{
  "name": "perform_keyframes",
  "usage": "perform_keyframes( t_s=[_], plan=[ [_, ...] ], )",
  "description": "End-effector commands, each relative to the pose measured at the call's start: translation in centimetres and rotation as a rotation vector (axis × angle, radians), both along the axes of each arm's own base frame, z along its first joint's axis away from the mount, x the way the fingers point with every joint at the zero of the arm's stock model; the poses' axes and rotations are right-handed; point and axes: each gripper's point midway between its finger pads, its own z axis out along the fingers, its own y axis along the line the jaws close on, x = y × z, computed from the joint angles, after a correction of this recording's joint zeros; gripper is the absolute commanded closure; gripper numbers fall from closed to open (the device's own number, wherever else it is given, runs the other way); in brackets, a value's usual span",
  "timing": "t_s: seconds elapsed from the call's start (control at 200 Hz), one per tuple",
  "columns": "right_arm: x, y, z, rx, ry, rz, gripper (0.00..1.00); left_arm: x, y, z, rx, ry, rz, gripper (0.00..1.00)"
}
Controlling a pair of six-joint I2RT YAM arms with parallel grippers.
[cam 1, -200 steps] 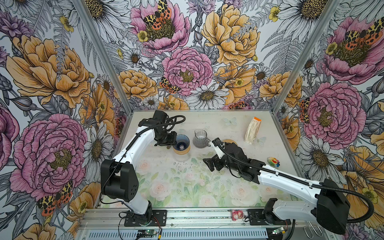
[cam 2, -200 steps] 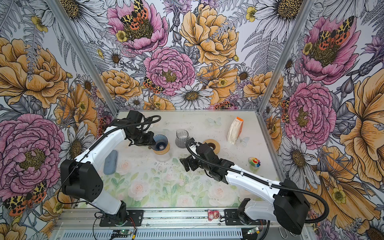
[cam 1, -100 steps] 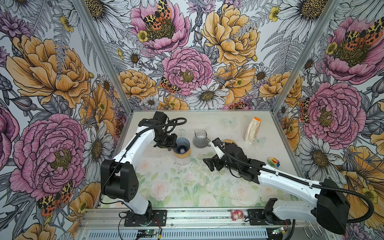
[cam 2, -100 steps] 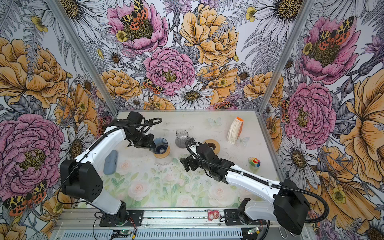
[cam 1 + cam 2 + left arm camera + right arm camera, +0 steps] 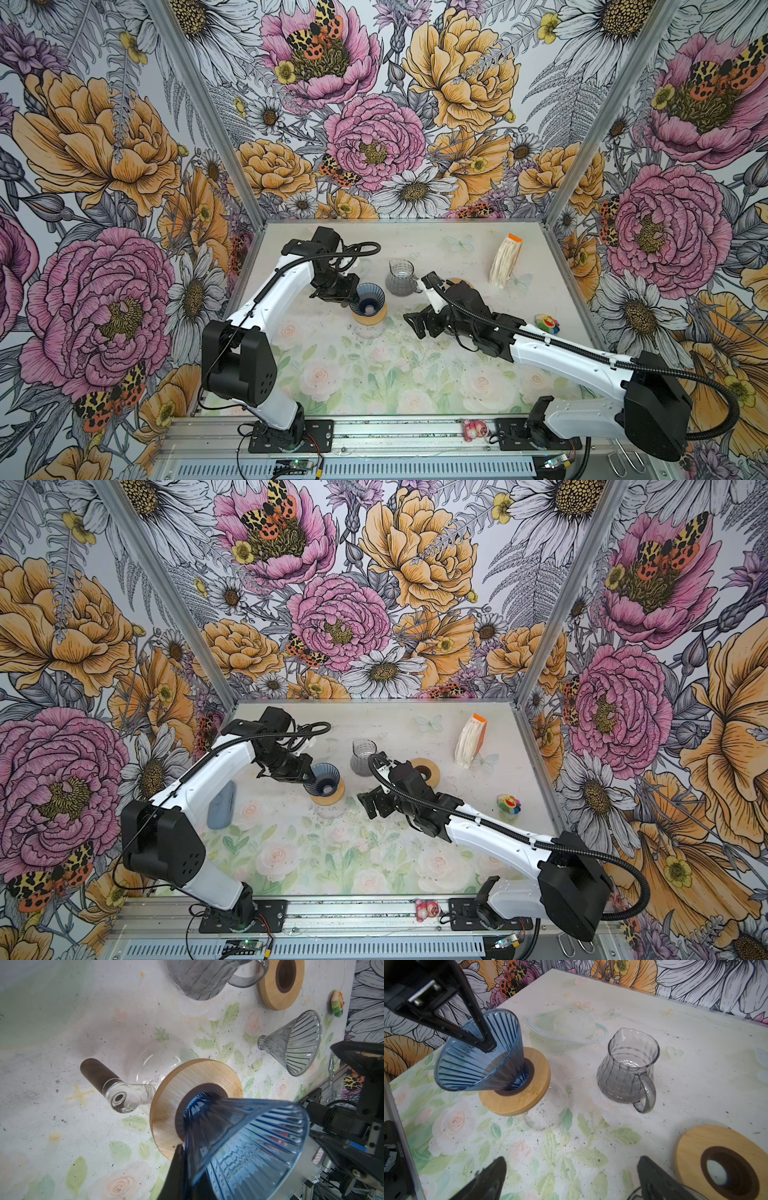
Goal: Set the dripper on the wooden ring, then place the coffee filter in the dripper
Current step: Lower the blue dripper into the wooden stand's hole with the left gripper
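The blue ribbed dripper (image 5: 368, 297) (image 5: 322, 781) sits tilted in a wooden ring (image 5: 370, 320) over a clear glass carafe (image 5: 546, 1113). My left gripper (image 5: 351, 299) (image 5: 182, 1147) is shut on the dripper's rim (image 5: 477, 1057), one finger inside the cone and one outside. The coffee filter stack (image 5: 505, 266) (image 5: 469, 742), white in an orange-topped pack, leans at the back right, away from both grippers. My right gripper (image 5: 415, 326) (image 5: 572, 1160) hangs open over bare table to the right of the dripper, holding nothing.
A grey glass pitcher (image 5: 400, 277) (image 5: 627, 1072) stands behind the right gripper, next to a second wooden ring (image 5: 426, 771) (image 5: 720, 1159). A grey ribbed dripper (image 5: 295, 1043) lies on its side. A colourful toy (image 5: 546, 322) sits at the right, a blue-grey pad (image 5: 222, 800) at the left.
My left gripper and the blue dripper have shifted slightly toward the table's front. The right arm has shifted slightly too.
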Motion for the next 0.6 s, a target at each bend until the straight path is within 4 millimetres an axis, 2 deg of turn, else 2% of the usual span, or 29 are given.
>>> perform_keyframes(
  t_s=[0.0,0.33,0.595],
  plan=[
    [0.4,0.6,1.1,0.031,-0.002,0.01,0.01,-2.3,0.2,-0.5,0.019,0.055,-0.047,0.95],
    [0.3,1.3,2.2,0.064,0.002,0.031,0.0,-3.8,-0.3,-0.5,0.039,0.079,-0.096,0.95],
    [0.4,1.7,2.9,0.072,0.015,0.04,0.0,-3.2,-0.4,-0.2,0.049,0.069,-0.089,0.9]
  ],
)
